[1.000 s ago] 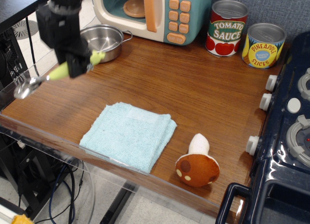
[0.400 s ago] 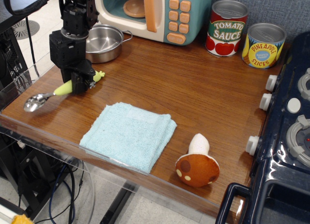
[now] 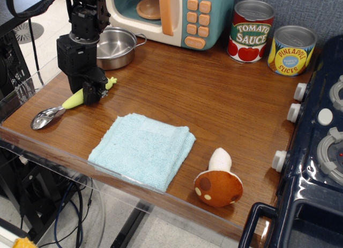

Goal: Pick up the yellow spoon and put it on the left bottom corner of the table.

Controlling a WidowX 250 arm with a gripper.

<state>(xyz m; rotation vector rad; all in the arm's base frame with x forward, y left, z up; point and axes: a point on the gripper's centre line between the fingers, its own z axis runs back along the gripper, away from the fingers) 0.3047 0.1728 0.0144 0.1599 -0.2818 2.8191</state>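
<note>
The yellow spoon (image 3: 71,100) lies low near the left front corner of the table (image 3: 214,98). Its silver bowl (image 3: 47,118) rests on or just above the wood, and its yellow-green handle slants up to the right. My gripper (image 3: 91,91) points down over the middle of the handle, its black fingers closed around it. The handle's tip pokes out to the right of the fingers.
A light blue folded towel (image 3: 142,149) lies just right of the spoon. A toy mushroom (image 3: 218,181) lies near the front edge. A steel pot (image 3: 112,44), a toy microwave (image 3: 171,12) and two cans (image 3: 251,31) stand at the back. The dark blue stove (image 3: 321,151) is on the right.
My gripper has come down and moved slightly right with the spoon. The spoon's bowl has dropped from well above the left edge to the tabletop.
</note>
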